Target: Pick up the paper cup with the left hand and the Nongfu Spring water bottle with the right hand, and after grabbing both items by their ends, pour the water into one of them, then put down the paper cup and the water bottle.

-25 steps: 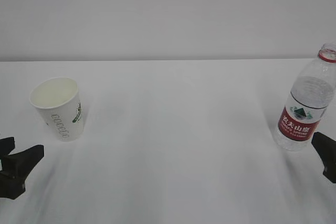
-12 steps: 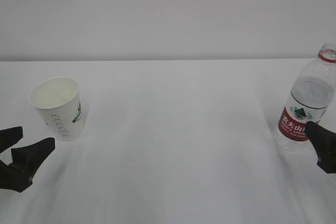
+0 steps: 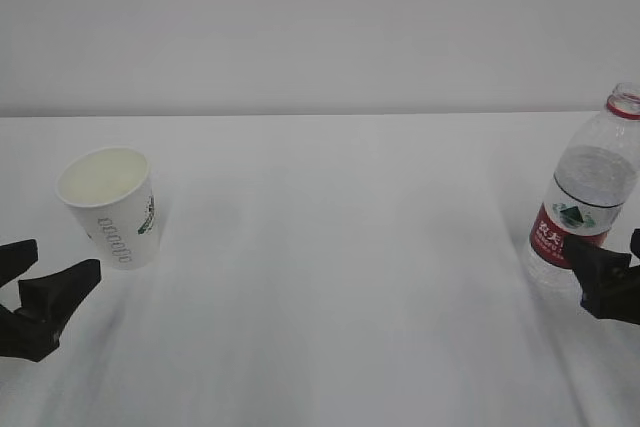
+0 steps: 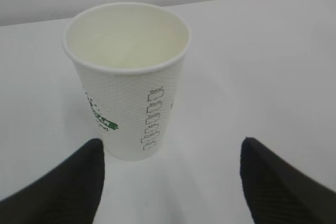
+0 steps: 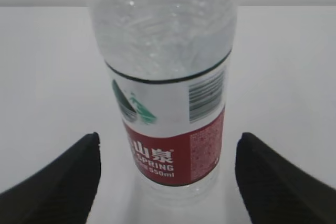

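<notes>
Claws first: the left claw [image 4: 168,182] stands wide open, its two black fingers [image 4: 58,190] rising from the lower corners of the left wrist view, holding nothing and touching nothing. The paper cup [image 4: 128,77] stands upright just beyond the gap between them, filling the upper middle of that frame. The right claw [image 5: 168,182] is spread just as wide, with the Nongfu Spring water bottle [image 5: 168,93] upright between and just past its fingertips; its fingers are clear of the plastic.

The wrist views show the gap of each claw and the cup's cream, dry-looking inside. The right wrist view also shows the barcode and the white lettering on the red label, but cuts off the bottle's neck.

From the exterior view, the left claw [image 3: 45,292] sits at the lower left edge, near the cup [image 3: 110,205] at middle left. The right claw [image 3: 600,282] is at the lower right edge, overlapping the bottle's [image 3: 585,192] lower part. That view alone shows the red neck ring with no cap, the water [image 3: 592,177] reaching partway up, and the white desk [image 3: 340,267] carrying both things well apart.
</notes>
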Robot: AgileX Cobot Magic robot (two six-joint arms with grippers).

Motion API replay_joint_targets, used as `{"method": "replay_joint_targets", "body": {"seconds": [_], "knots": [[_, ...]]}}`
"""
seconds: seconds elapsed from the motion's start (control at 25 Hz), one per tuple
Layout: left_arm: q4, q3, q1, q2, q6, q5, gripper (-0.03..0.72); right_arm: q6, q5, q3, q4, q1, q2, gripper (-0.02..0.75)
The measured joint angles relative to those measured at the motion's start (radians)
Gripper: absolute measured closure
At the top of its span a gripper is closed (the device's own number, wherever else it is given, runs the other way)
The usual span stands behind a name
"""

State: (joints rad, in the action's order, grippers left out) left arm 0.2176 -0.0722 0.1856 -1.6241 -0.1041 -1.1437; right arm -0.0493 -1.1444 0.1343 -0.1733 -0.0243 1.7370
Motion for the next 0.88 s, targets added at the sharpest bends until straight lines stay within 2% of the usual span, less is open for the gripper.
{"method": "replay_joint_targets", "body": {"seconds": [0.88], "knots": [[-0.002, 0.0, 0.0, 0.0, 0.0, 0.0, 0.092, 0.0, -0.002, 0.151, 0.005, 0.0, 0.134, 0.129]]}}
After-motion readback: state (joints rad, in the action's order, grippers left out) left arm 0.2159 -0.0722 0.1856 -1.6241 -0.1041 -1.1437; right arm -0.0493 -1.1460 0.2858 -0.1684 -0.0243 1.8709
